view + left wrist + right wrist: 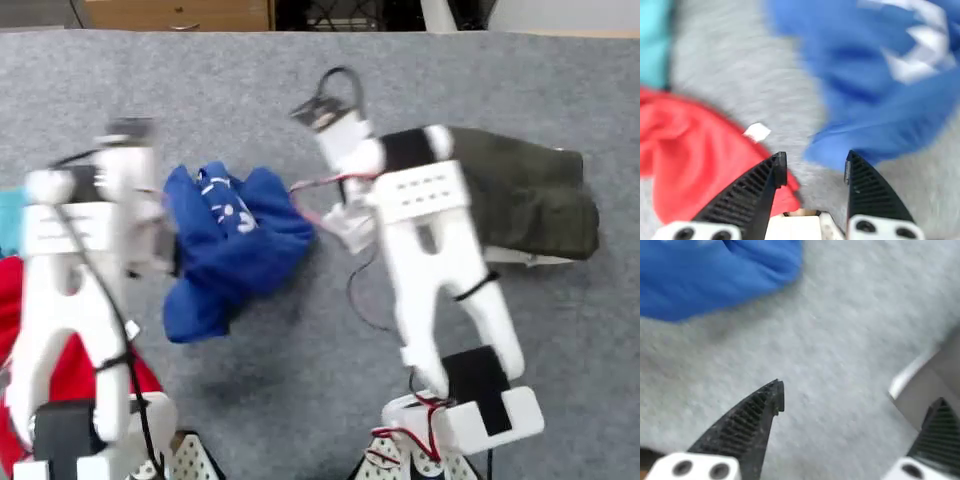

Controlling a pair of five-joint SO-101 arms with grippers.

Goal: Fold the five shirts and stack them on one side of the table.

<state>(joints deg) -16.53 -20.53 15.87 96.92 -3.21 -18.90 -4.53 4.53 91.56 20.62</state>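
The left claw [815,167] stands apart with nothing between its black fingers [767,177]. It hangs over a bare strip of grey counter [730,75]. On one side of that strip lies the red shirt [685,150], bunched, with a small white tag [756,132] at its edge. On the other side lies the blue shirt [235,250], crumpled in a heap with white print showing on top. A teal shirt [652,40] lies beyond the red one at the counter's edge.

The right claw [857,402] is spread wide and empty above the grey cloth, near one edge of the blue shirt but clear of it. In the high view, the blue heap sits between the two arms. A dark olive shirt [530,195] lies folded beside the right arm, well apart from the blue shirt.
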